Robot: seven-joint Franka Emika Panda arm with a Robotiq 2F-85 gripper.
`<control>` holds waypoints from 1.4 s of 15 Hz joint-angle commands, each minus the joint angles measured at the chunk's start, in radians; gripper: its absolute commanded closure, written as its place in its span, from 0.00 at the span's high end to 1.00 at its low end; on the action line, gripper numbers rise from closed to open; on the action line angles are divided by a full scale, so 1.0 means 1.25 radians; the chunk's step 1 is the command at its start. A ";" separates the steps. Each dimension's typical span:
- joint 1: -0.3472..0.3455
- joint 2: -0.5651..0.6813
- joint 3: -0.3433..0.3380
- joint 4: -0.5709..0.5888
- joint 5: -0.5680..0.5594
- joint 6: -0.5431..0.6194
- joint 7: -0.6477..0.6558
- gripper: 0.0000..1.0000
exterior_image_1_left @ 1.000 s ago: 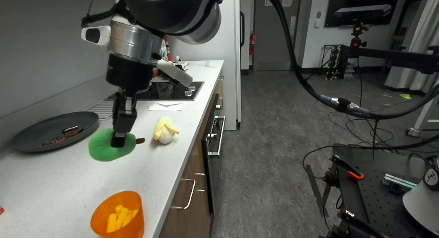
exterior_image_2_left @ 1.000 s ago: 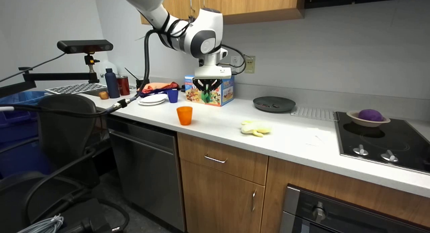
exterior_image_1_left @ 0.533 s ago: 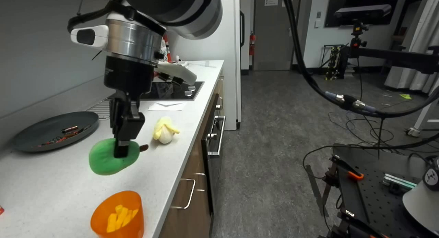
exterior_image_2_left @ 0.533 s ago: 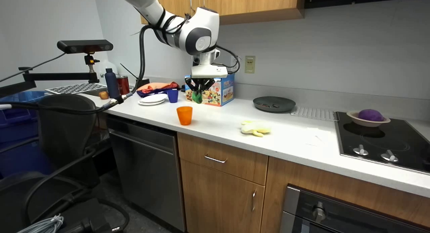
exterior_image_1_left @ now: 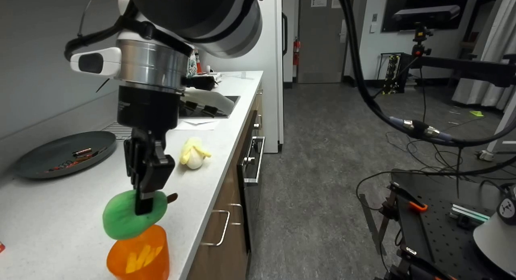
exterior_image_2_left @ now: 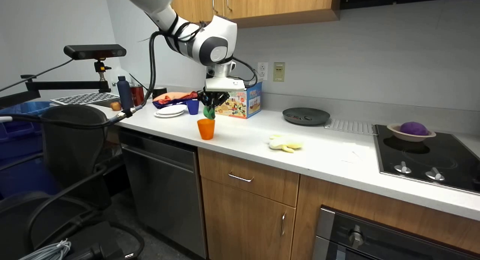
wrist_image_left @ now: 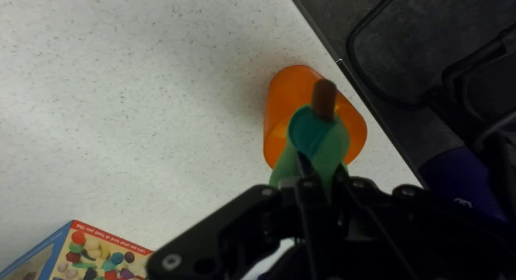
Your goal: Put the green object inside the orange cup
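Down toward the orange plastic cup (exterior_image_2_left: 206,130) the green pear (exterior_image_1_left: 121,216) had come since a second earlier, carried by the gripper (wrist_image_left: 323,173) over the white counter (exterior_image_2_left: 247,140). Both fingers (exterior_image_1_left: 144,204) were clenched on the pear, one along either side, and it sat tilted between them, its brown stem (exterior_image_1_left: 172,197) the higher end. The pear hung just above the cup and not yet inside; whether the two touched could not be told. Yellow pieces (exterior_image_1_left: 141,260) lay in the cup, which stood upright near the counter's front edge, well apart from a pale yellow lumpy object (exterior_image_2_left: 283,142)
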 commanded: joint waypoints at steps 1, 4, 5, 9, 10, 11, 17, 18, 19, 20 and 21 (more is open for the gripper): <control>0.006 -0.029 -0.007 -0.018 0.024 -0.055 -0.031 0.03; 0.004 -0.039 -0.005 -0.040 0.031 -0.034 -0.068 0.03; 0.004 -0.042 -0.004 -0.046 0.034 -0.029 -0.081 0.03; 0.005 -0.042 -0.004 -0.054 0.040 -0.019 -0.131 0.37; 0.008 -0.039 -0.007 -0.051 0.040 -0.019 -0.137 0.09; 0.009 -0.040 -0.008 -0.053 0.044 -0.015 -0.138 0.47; 0.012 -0.039 -0.009 -0.062 0.051 0.013 -0.142 0.85; 0.013 -0.040 -0.009 -0.064 0.050 0.019 -0.140 0.93; 0.013 -0.040 -0.009 -0.065 0.050 0.024 -0.139 0.99; 0.013 -0.040 -0.009 -0.066 0.051 0.029 -0.137 1.00; 0.012 -0.041 -0.008 -0.068 0.053 0.037 -0.136 1.00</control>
